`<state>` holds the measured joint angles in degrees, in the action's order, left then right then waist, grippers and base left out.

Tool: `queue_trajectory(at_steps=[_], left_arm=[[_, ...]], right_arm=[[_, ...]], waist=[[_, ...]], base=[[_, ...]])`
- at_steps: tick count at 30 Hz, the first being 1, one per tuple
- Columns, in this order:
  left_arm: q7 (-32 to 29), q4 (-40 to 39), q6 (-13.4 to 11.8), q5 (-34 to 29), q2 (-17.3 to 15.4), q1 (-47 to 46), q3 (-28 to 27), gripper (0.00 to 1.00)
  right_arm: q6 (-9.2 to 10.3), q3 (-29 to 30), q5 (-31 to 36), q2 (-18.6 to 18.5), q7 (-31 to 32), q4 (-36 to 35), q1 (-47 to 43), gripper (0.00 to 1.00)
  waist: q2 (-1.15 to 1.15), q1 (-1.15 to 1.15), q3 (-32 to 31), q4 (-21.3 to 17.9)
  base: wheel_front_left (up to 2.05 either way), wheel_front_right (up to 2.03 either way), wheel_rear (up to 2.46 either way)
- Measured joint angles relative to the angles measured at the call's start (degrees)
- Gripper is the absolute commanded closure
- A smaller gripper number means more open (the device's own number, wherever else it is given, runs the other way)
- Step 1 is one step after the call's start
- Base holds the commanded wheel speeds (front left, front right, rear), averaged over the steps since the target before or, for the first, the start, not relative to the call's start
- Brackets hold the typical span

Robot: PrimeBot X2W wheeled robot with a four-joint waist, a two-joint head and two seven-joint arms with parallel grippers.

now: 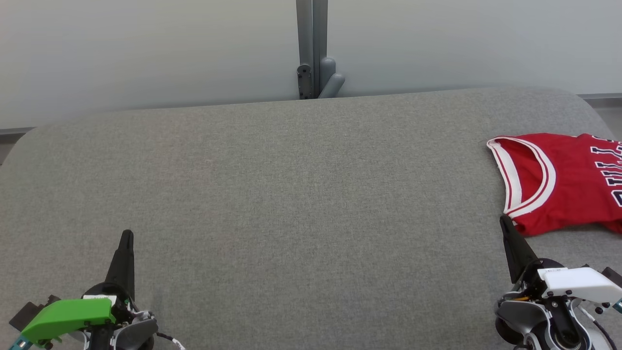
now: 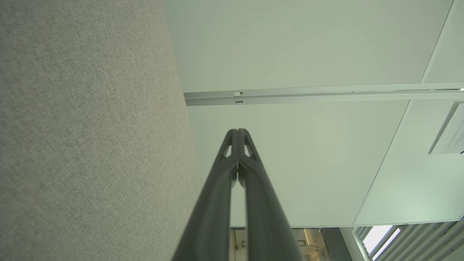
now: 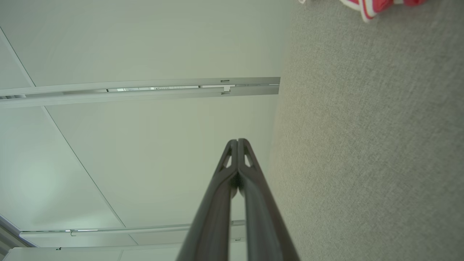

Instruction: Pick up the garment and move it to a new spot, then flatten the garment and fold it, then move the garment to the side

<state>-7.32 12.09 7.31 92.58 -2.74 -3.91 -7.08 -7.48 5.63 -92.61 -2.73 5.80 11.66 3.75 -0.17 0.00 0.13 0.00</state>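
The garment (image 1: 563, 182) is a red sleeveless jersey with white trim and dark lettering. It lies folded at the right edge of the grey fabric table (image 1: 291, 204), partly cut off by the head view's border. A red and white corner of the garment (image 3: 369, 7) peeks in at the top of the right wrist view. My right gripper (image 1: 505, 221) stands shut and empty just below the jersey's near edge, its tip close to the cloth. At the lower left my left gripper (image 1: 127, 236) is shut too, with nothing in it, far from the jersey. Both wrist views show the fingertips pressed together (image 2: 237, 131) (image 3: 237, 141).
A pale wall with a grey vertical post (image 1: 313, 48) stands behind the table's far edge. The table's rounded corners show at the far left and far right. Bare grey cloth stretches across the middle and left.
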Motion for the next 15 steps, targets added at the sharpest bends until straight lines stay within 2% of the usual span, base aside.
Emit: queue_trajectory(at_steps=[15], left_arm=[[0.0, 0.0, 0.0, 0.0, 0.0, 0.0, 0.0, 1.00]], right_arm=[[0.00, 0.0, 0.0, 0.0, 0.0, 0.0, 0.0, 1.00]], waist=[[0.00, 0.00, 0.0, 0.0]], base=[[0.00, 0.00, 0.00]])
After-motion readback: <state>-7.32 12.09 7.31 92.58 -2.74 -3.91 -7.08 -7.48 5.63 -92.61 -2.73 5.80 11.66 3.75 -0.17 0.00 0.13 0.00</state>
